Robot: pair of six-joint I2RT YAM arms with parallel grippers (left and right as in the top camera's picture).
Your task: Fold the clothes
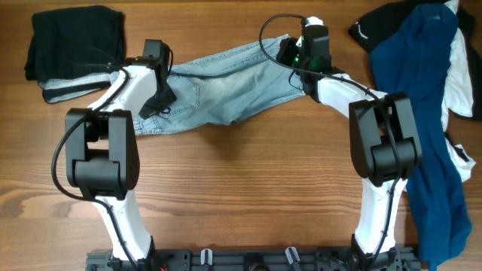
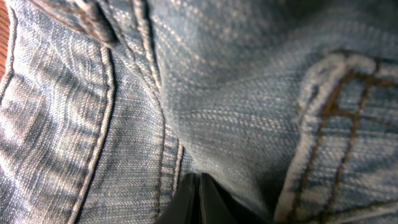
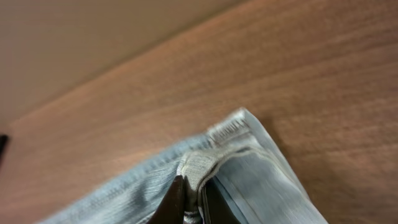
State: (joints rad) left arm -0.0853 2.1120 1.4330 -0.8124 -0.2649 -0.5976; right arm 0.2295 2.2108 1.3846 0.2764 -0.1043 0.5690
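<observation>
Denim of a faded light blue: the denim shorts (image 1: 226, 90) lie stretched left to right across the far middle of the table (image 1: 248, 196), between the two arms. The cloth looks thick and woven, so it is probably weighty for a garment, limp across its panels but stiffer along the doubled seams, the hems and the stitched pocket (image 2: 336, 106). It does not look slippery or fragile, and it should keep a fold once laid flat. The best holds seem to be those firm edges, where a pinch catches several layers and is unlikely to slide off.

The left gripper (image 2: 199, 186) is closed, its tips together with a ridge of denim bunched at them beside a vertical seam, near the left end of the shorts. The right gripper (image 3: 194, 199) is clamped on a folded hem edge at the right end, close to a corner that lies on bare wood.

Farther out, a black garment (image 1: 75, 41) sits at the far left, just beside the shorts. A navy garment (image 1: 422, 113) lies with a white garment (image 1: 459, 75) along the right side.
</observation>
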